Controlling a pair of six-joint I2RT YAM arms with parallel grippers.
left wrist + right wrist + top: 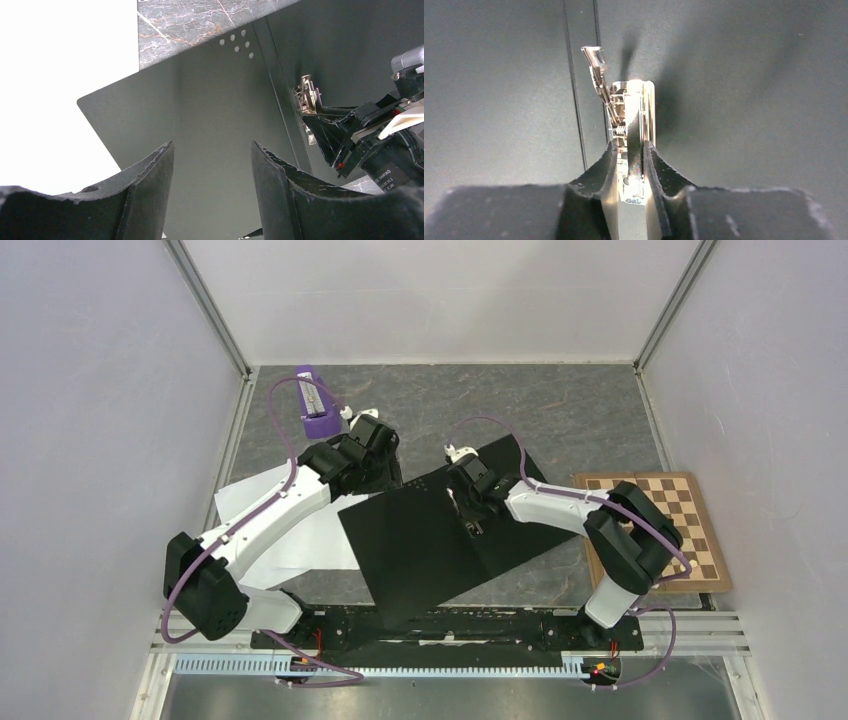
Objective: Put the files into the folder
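Observation:
The folder (430, 540) lies open on the table, black inside up, seen also in the left wrist view (210, 100) and the right wrist view (749, 100). The files, white sheets (300, 535), lie to its left, partly under my left arm; they fill the left of the left wrist view (60, 75). My left gripper (212, 150) is open and empty above the folder's left half, near its far left corner (388, 472). My right gripper (630, 147) is shut on the metal spine clip (629, 110), whose lever (594, 57) stands raised. The clip also shows in the left wrist view (307, 97).
A wooden chessboard (655, 525) lies at the right, partly under my right arm. A purple and grey object (318, 400) stands at the back left. White walls close in the marble table (560, 410) on three sides.

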